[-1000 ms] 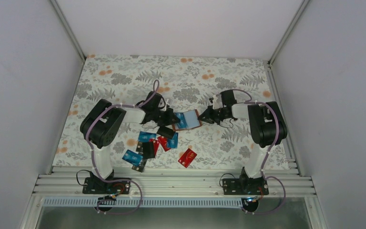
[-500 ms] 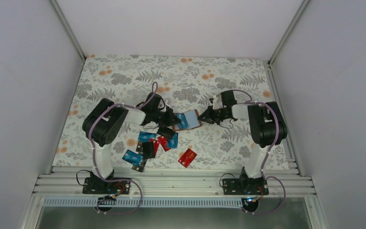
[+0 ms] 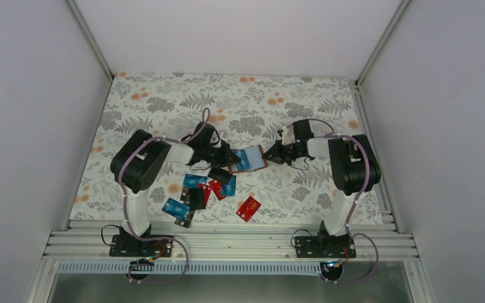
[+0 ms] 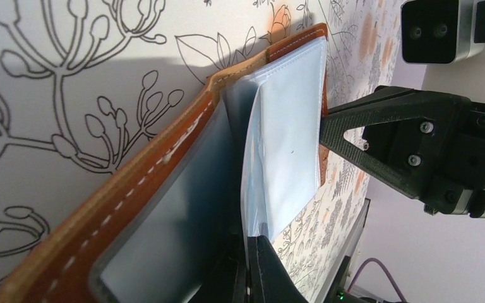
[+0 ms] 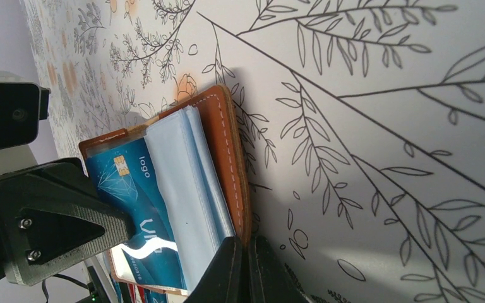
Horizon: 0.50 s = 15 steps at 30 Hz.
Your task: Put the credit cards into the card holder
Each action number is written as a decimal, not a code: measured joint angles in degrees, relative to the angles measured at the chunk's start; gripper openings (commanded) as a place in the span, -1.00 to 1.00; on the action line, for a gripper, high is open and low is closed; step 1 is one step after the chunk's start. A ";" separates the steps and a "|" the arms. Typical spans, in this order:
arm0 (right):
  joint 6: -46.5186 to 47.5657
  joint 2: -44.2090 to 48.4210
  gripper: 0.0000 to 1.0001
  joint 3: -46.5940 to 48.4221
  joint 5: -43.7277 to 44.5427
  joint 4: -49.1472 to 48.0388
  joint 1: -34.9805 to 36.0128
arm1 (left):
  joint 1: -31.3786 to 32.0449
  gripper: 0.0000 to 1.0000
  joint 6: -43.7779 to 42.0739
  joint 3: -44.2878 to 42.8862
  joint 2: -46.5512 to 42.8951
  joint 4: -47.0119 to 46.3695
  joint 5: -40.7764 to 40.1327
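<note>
Gaping stitched leather card holder (image 5: 229, 158), glossy clear sleeves (image 4: 290, 126).

Lab robot booth: white panel walls (image 3: 240, 31), aluminium rails (image 3: 227, 243), floral tablecloth (image 3: 164, 101).

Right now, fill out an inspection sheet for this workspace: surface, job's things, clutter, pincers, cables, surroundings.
Surface: floral tablecloth, flat.
Job's things: card holder open, blue card inside; loose credit cards piled by the left arm, one red card apart.
Clutter: nothing seen.
Pincers: left pincer shut on a clear sleeve; right pincer shut on the holder's opposite edge.
Cables: purple cables along both arms.
Surroundings: white walls, aluminium rails nearside.
</note>
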<state>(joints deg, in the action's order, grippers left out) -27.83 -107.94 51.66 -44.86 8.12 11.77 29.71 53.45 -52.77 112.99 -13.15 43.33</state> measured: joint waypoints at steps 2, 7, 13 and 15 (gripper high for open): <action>0.00 0.00 -0.91 0.00 0.00 -0.02 0.00 | 0.02 -0.95 -0.70 -0.57 0.00 1.03 -0.17; 0.00 0.00 -0.91 0.00 0.02 -0.02 0.07 | 0.28 -0.95 -1.81 -1.42 0.00 2.36 -0.59; -0.04 0.00 -0.91 0.00 0.07 -0.02 0.11 | 0.81 -0.95 -1.88 -2.32 0.22 2.80 -0.92; -0.07 0.00 -0.91 0.00 0.07 -0.04 0.11 | 0.94 -0.95 -1.84 -2.56 0.31 2.82 -0.92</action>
<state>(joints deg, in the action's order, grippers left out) -27.90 -107.94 51.66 -44.80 8.08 11.88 30.65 51.62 -55.33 113.30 -10.33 42.41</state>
